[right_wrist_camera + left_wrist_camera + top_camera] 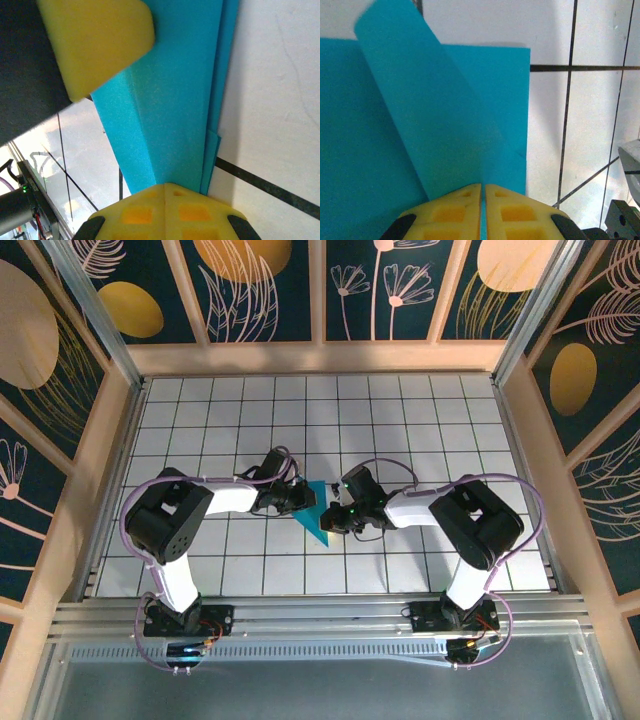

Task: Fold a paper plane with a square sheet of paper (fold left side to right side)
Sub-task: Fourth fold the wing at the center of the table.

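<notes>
The square sheet of paper (318,521), turquoise and partly folded, lies mid-table as a pointed shape between both grippers. My left gripper (303,502) sits at its left edge. In the left wrist view the left gripper (483,186) is nearly shut on a raised flap of the paper (435,125) that slants up to the left, with turquoise in the hairline slit between its jaws. My right gripper (165,185) is shut, its tips resting on the layered paper (185,100) beside a long crease. One of the left fingers (95,45) hangs over the paper's far end.
The white tiled table (440,430) has dark grid lines and stretches well beyond the paper on all sides. Wooden walls (105,470) enclose it, and a metal rail (320,615) runs along the near edge. Part of the right arm (627,210) shows close by.
</notes>
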`<action>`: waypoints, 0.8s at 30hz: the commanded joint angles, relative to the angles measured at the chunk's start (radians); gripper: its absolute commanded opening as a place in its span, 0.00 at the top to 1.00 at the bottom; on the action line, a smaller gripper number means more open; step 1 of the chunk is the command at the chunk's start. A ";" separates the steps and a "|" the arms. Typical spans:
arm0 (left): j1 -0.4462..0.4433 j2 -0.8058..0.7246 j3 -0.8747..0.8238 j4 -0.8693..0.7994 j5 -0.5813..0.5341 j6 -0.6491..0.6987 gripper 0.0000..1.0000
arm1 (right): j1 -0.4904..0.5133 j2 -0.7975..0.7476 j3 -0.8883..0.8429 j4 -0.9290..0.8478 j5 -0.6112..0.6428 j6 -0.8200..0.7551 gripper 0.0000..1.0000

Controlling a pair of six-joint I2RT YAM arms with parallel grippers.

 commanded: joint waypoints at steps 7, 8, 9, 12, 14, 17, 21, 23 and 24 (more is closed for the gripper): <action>0.006 -0.175 -0.144 0.169 0.043 -0.042 0.94 | 0.007 0.059 0.024 -0.207 0.122 -0.061 1.00; 0.006 -0.176 -0.159 0.190 0.056 -0.049 0.95 | 0.007 0.059 0.027 -0.209 0.123 -0.061 1.00; 0.005 -0.173 -0.175 0.212 0.070 -0.056 0.95 | 0.007 0.061 0.027 -0.211 0.125 -0.063 1.00; 0.002 -0.155 -0.200 0.276 0.104 -0.085 0.96 | 0.006 0.063 0.026 -0.219 0.130 -0.063 1.00; -0.006 -0.140 -0.203 0.303 0.118 -0.095 0.96 | 0.007 0.063 0.026 -0.224 0.137 -0.063 1.00; -0.010 -0.113 -0.195 0.321 0.127 -0.096 0.96 | 0.010 0.064 0.027 -0.233 0.146 -0.063 1.00; -0.011 -0.060 -0.176 0.336 0.132 -0.092 0.96 | 0.011 0.068 0.036 -0.250 0.152 -0.071 1.00; -0.010 -0.045 -0.162 0.318 0.116 -0.075 0.96 | 0.013 0.070 0.040 -0.258 0.157 -0.075 1.00; -0.010 -0.034 -0.153 0.304 0.103 -0.065 0.97 | 0.013 0.070 0.040 -0.260 0.158 -0.076 1.00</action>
